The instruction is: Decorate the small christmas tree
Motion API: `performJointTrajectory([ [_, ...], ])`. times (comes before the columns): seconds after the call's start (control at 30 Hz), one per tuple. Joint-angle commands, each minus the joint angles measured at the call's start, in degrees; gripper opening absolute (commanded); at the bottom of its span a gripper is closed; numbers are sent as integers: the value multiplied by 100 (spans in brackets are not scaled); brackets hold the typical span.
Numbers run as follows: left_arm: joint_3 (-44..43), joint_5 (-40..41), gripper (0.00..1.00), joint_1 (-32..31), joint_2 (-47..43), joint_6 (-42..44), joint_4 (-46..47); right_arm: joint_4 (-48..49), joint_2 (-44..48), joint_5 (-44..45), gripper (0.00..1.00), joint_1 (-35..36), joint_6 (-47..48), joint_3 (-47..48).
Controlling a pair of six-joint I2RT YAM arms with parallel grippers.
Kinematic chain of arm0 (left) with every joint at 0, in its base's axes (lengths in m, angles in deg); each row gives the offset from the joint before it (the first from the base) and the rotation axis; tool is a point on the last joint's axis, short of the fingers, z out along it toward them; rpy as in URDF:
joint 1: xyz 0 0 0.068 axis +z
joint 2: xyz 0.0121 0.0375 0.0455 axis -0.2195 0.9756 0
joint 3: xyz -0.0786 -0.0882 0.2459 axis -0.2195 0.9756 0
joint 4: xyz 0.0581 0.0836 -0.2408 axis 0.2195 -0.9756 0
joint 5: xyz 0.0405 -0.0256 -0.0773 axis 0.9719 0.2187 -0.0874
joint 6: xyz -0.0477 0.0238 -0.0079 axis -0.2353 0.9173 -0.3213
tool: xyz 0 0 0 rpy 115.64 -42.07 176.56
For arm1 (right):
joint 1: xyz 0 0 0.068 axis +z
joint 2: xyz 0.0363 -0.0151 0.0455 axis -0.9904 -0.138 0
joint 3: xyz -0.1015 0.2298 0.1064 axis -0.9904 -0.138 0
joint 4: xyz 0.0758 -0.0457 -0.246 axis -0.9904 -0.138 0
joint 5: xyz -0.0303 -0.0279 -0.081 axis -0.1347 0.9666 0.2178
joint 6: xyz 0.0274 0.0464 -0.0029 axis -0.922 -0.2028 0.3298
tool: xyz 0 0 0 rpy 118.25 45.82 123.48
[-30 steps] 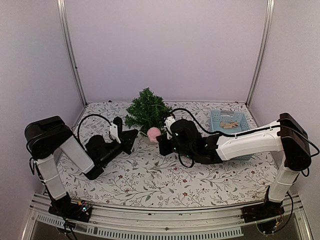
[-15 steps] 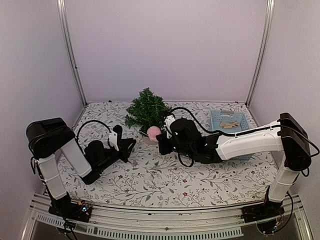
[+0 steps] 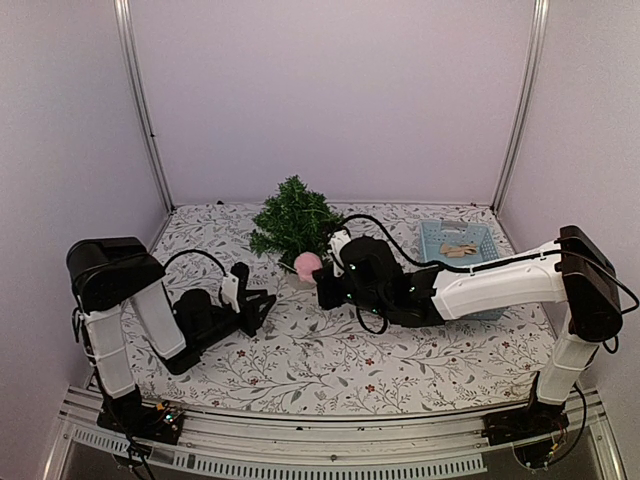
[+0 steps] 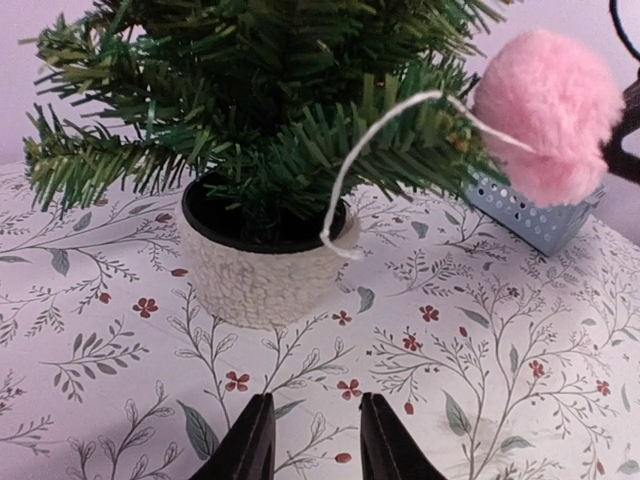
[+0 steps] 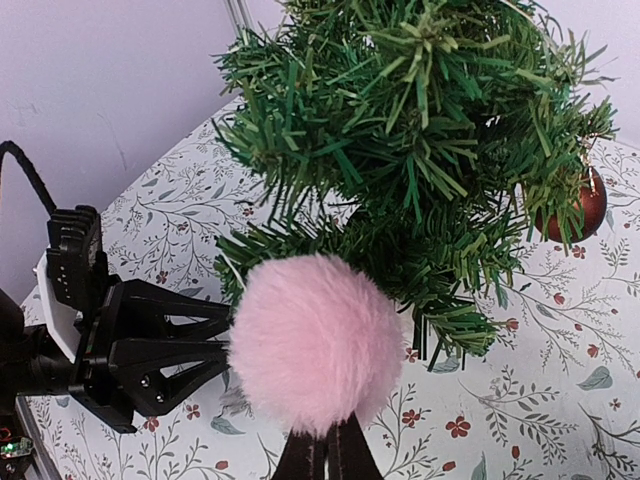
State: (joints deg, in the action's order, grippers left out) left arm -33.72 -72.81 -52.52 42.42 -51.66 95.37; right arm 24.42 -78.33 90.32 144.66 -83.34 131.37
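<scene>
Placement under way

Right gripper (image 5: 325, 452) is pinching fluffy pink pom-pom ornament (image 5: 315, 355) just beside small christmas tree (image 3: 293, 220), which is standing toward the table's back. White string loop (image 4: 345, 190) is sticking out free in front of the branches; best lowering gently before releasing. Left gripper (image 4: 310, 440), empty, is retreating since a second ago, jaws parting slightly.

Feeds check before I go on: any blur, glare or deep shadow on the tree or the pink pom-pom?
Top external: even, soft light, no glare; the small christmas tree reads dark, needle detail lost. Left wrist: white pot and string loop sharp, no hard shadows. Right wrist: pink pom-pom crowds the near centre, fuzzy-edged; red bauble dim among the branches.
</scene>
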Motion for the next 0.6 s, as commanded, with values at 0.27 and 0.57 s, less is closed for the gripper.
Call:
performJointTrajectory([
  [0.27,-468,89,34,-46,-32,-401,1283,-107,-99,126,0,6,-1,116],
  [0.57,-579,-328,39,-42,-18,-502,1474,-106,-99,126,0,8,8,116],
])
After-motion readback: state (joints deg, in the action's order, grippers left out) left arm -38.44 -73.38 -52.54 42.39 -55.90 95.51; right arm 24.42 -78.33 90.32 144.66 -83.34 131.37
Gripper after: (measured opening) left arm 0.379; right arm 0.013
